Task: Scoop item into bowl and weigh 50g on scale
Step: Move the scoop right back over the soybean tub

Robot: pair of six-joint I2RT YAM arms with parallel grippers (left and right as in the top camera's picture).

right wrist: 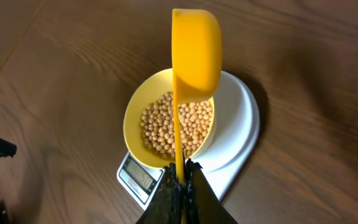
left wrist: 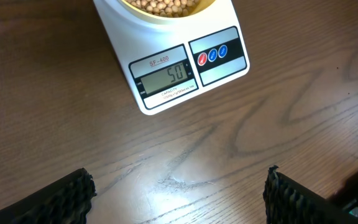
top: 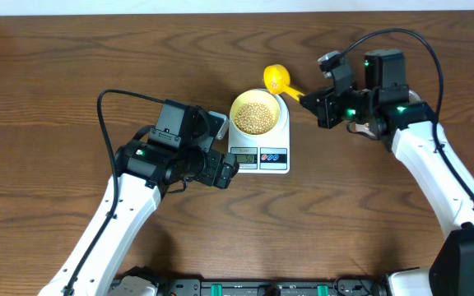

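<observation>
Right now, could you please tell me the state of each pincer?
Left pincer: open, holding nothing.
Right pincer: closed on the handle of the yellow scoop.

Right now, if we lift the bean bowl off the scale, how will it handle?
Bowl looks rigid, probably stiff. Loose soybeans fill only its lower part; a tilt would likely spill them rolling. On the smooth scale, a push probably slides it, not tips.
</observation>
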